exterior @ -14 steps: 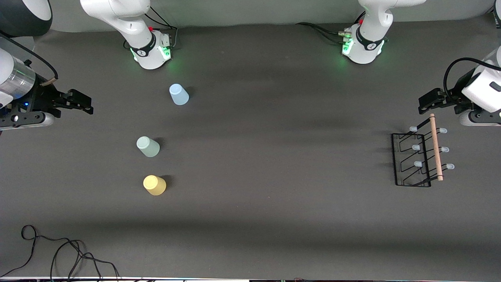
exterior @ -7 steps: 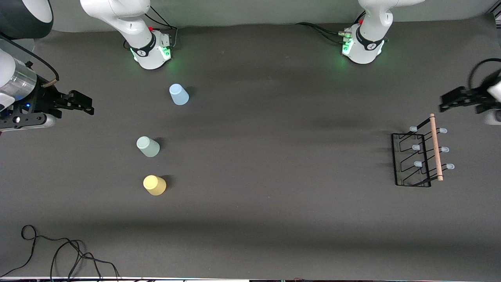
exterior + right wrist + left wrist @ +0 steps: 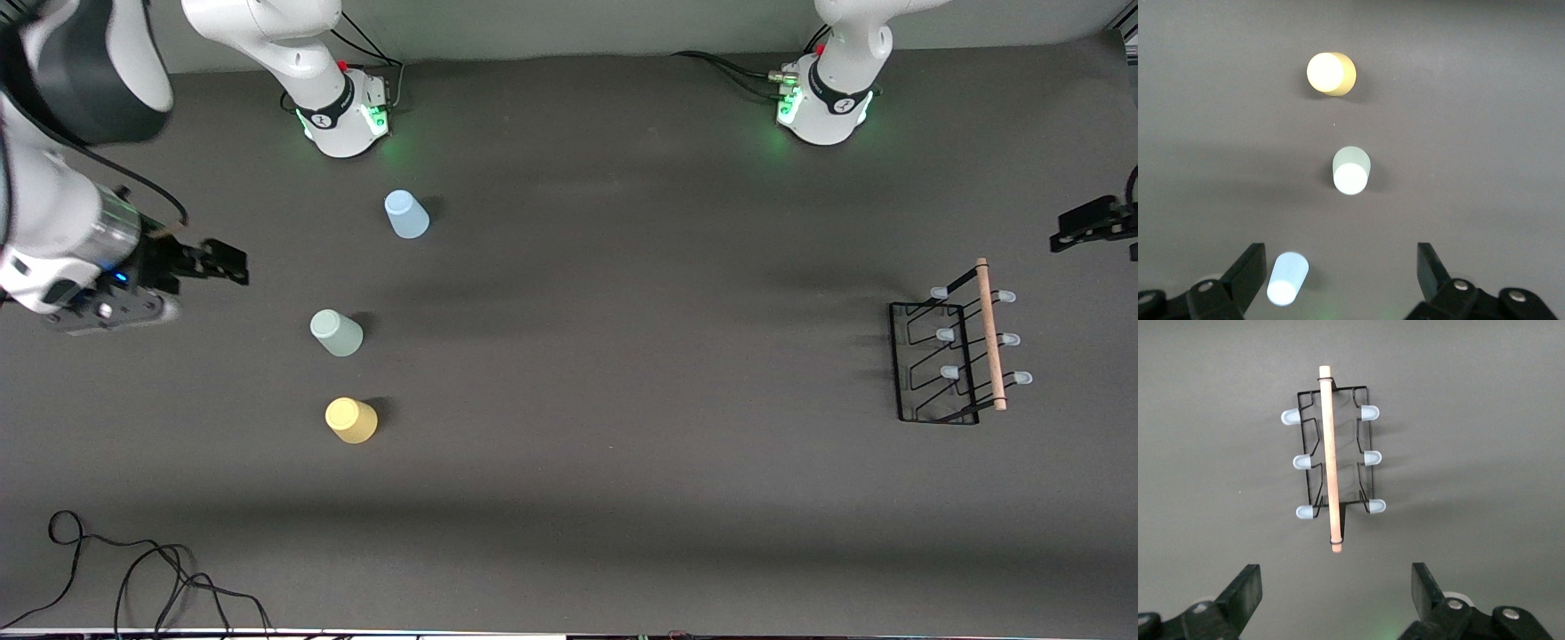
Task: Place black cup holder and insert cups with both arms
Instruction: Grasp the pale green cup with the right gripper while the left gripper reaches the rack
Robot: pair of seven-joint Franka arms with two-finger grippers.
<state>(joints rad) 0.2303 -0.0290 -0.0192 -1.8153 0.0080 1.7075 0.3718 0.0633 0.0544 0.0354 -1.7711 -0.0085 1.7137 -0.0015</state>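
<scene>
A dark grey table (image 3: 622, 498) bears the black cup holder (image 3: 956, 347), standing near the left gripper (image 3: 1080, 227), which hangs empty with fingers spread. The right gripper (image 3: 222, 264), also spread and empty, hovers beside the mint cup (image 3: 336, 332), between the blue cup (image 3: 406, 214) and yellow cup (image 3: 350, 420). A loose cable (image 3: 133, 578) lies nearest the front camera.

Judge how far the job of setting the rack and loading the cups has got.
Done: nothing. The black wire cup holder with wooden rod handle stands untouched, its pegs bare. In hand: nothing; the left gripper and right gripper are open and empty. Left: the light blue, mint green and yellow plastic cups stand upside down.
</scene>
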